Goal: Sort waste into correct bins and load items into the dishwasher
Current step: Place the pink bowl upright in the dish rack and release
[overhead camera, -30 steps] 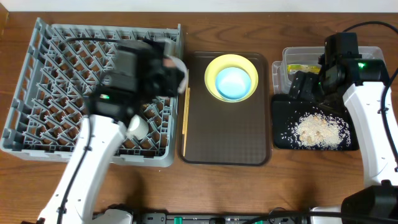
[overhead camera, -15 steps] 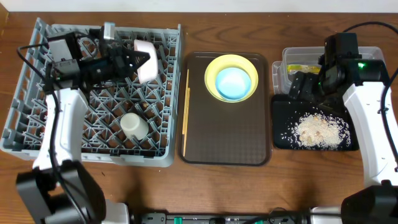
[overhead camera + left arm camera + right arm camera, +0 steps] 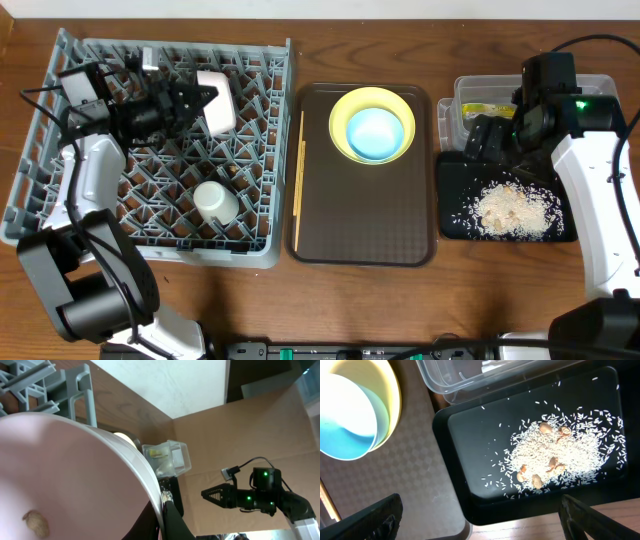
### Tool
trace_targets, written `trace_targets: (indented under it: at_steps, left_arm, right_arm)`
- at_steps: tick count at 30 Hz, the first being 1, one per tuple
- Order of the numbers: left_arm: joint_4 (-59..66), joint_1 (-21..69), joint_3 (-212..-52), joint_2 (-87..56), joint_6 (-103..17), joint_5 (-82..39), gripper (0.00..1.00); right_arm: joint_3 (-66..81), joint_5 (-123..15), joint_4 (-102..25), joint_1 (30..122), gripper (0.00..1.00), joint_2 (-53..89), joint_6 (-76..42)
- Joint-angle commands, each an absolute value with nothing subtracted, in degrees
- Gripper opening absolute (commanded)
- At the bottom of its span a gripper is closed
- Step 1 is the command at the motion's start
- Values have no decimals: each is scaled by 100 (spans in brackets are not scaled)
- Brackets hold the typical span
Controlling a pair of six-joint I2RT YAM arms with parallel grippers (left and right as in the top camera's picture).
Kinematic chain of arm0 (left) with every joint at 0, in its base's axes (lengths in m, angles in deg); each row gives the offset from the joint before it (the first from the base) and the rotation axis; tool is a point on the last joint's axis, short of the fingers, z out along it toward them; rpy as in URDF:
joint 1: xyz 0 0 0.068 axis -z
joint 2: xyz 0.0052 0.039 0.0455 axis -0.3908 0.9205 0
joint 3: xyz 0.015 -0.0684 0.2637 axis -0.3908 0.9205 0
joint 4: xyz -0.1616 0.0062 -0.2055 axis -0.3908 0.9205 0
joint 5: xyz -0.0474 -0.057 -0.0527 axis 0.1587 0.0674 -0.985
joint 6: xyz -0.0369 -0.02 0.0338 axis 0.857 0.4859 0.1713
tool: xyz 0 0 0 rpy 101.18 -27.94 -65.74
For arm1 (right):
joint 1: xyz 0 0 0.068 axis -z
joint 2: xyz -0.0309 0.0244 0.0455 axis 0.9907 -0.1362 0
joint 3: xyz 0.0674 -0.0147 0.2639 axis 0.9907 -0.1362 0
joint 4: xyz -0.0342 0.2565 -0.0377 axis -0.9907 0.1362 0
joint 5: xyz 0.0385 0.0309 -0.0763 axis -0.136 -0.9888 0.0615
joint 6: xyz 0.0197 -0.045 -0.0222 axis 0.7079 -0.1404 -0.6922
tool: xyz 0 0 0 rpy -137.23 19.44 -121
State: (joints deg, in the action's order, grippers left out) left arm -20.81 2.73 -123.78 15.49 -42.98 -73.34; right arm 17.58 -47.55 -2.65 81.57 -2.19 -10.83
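My left gripper (image 3: 200,98) is shut on the rim of the white bowl (image 3: 218,102), holding it on edge over the rear of the grey dishwasher rack (image 3: 150,252). In the left wrist view the bowl (image 3: 75,475) fills the lower left of the frame, with its rim pinched in my left gripper (image 3: 162,510). A small white cup (image 3: 215,201) stands in the rack. The yellow plate (image 3: 345,105) carries the light-blue bowl (image 3: 377,133), and chopsticks (image 3: 297,195) lie beside them. My right gripper (image 3: 487,140) hangs open over the black tray (image 3: 455,200) of rice scraps (image 3: 510,208); its fingers (image 3: 370,515) are spread wide.
The plate and chopsticks rest on a brown serving tray (image 3: 365,220) in the middle. A clear tub (image 3: 470,92) behind the black tray holds a yellow wrapper (image 3: 480,108). Bare wooden table runs along the front edge.
My left arm has swung from the middle of the rack back to its rear, carrying the white bowl a little to the left. The right arm has not moved.
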Motion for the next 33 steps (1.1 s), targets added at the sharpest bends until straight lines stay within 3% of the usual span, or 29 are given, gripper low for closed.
trace_targets:
  at_steps: [1, 28, 30, 33]
  left_arm:
    - [-2203, 212, -12474, 1720, -4246, -7716, 7]
    - [-2367, -346, -12468, 2528, -4206, -7810, 8]
    - [-2370, -455, -12468, 2528, -4208, -7769, 25]
    - [-2343, -645, -12468, 2528, -4206, -7447, 37]
  right_arm:
    - [1786, -4676, -252, 8179, 97, -217, -1009]
    - [1786, -4678, -215, 8177, 96, -217, -1009]
    - [1786, -4680, -213, 8177, 96, -219, -1006]
    - [1786, -4680, -213, 8177, 96, -217, -1009]
